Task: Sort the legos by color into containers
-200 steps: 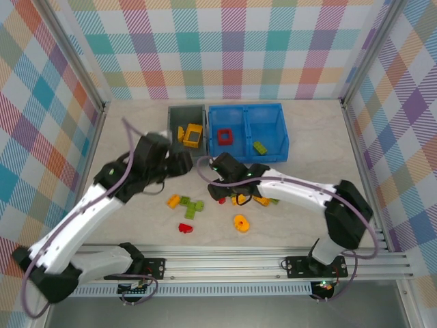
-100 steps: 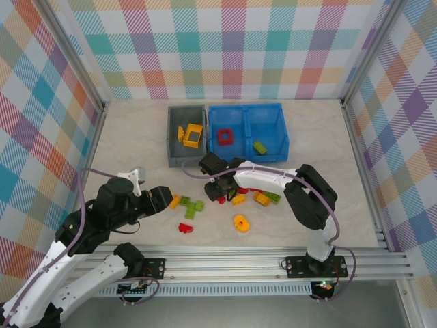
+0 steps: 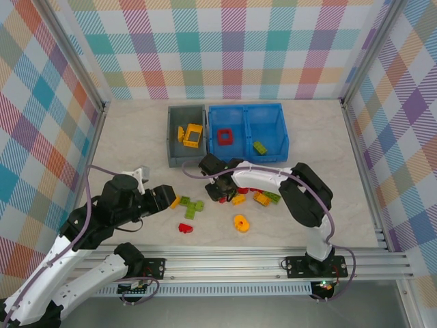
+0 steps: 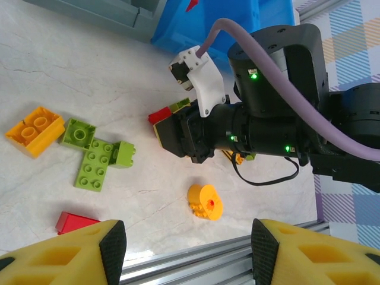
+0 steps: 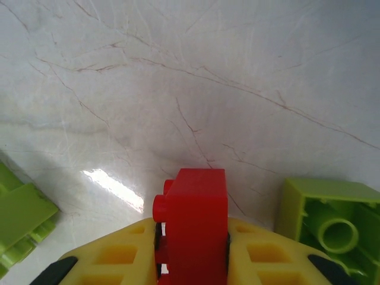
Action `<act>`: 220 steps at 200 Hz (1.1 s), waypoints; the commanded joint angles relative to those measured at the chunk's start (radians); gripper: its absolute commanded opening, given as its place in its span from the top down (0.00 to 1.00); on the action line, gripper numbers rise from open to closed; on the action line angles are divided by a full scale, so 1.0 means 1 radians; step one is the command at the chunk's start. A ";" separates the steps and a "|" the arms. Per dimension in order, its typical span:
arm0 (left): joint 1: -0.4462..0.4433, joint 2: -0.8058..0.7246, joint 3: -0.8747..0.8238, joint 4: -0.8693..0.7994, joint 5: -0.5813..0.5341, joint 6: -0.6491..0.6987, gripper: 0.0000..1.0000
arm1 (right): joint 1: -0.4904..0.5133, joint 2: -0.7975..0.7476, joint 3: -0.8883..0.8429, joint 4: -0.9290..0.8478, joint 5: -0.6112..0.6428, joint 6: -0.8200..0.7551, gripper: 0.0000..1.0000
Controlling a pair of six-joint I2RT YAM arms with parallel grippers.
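The red brick (image 5: 196,214) is cut off by the bottom edge.

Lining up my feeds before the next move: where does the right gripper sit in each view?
Top external: the right gripper is mid-table, just in front of where the grey bin meets the blue bin.
Left wrist: centre frame, pointing left, above the round yellow lego.
Right wrist: bottom centre, shut on a red lego.
Shared landmark: that red lego at its tip, though it is only a small bit of red from above.
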 commanded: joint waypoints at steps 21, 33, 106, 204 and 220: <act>-0.007 0.142 0.065 0.154 0.048 0.018 0.40 | -0.121 -0.195 0.080 -0.056 0.057 0.057 0.75; -0.008 0.208 0.096 0.197 0.056 0.035 0.40 | -0.170 -0.162 0.158 -0.099 0.087 0.056 0.76; -0.008 0.575 0.279 0.462 -0.044 0.128 0.41 | -0.299 0.346 0.890 -0.379 0.283 0.056 0.76; -0.009 0.716 0.327 0.531 -0.022 0.150 0.41 | -0.323 0.647 1.234 -0.448 0.394 0.012 0.63; -0.009 0.704 0.312 0.521 -0.027 0.148 0.41 | -0.321 0.640 1.239 -0.454 0.376 0.015 0.52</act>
